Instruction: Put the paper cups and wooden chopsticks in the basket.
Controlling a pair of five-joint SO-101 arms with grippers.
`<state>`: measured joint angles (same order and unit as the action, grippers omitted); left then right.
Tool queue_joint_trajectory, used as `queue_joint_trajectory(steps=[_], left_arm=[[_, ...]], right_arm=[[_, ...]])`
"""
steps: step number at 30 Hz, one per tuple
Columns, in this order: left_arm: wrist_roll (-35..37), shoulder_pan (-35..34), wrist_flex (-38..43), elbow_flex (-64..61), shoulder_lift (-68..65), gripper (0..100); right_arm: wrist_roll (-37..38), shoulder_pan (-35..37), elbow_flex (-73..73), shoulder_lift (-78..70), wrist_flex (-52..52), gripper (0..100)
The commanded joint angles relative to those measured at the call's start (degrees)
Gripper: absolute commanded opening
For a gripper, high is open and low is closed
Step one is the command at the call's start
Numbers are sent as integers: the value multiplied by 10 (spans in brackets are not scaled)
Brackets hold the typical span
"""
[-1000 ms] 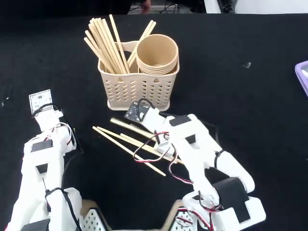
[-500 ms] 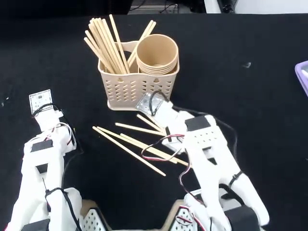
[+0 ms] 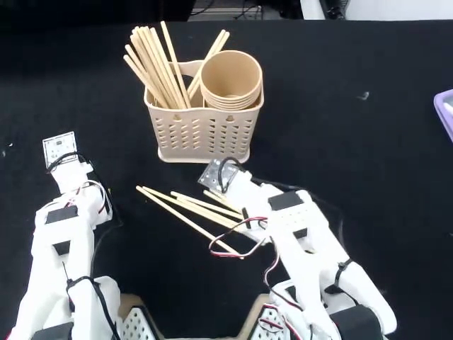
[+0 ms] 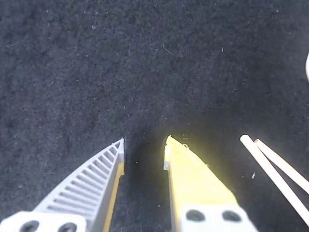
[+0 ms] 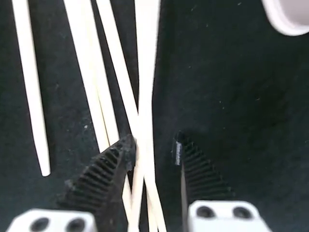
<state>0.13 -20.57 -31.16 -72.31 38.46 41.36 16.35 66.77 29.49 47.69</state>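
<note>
Right wrist view: the right hand (image 5: 154,141), partly open, straddles the crossed wooden chopsticks (image 5: 147,48).

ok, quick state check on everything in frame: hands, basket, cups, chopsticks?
basket: upright, partly filled.
paper cups: nested in one stack, inside the basket.
basket chopsticks: standing tilted in the basket.
loose chopsticks: lying flat on the table, outside the basket.
right hand: open, astride the loose chopsticks, not clamped.
left hand: open, empty, low over the table.
</note>
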Motion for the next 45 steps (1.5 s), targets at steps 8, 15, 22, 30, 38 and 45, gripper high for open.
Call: queue_joint_trajectory(steps=[8,15,22,30,38,45], left_arm=[[3,7,9,1,2,141],[3,7,9,1,2,141],[3,7,9,1,2,141],[3,7,9,1,2,141],[3,7,9,1,2,141],[3,7,9,1,2,141]], right_arm=[[1,10,0,17,-10,137],[1,10,0,17,-11,138],[1,10,0,17,-11,139],[-4,10,-1,17,-11,176],[-1,10,2,4,-43,151],[-4,7,-44,-76,-48,144]])
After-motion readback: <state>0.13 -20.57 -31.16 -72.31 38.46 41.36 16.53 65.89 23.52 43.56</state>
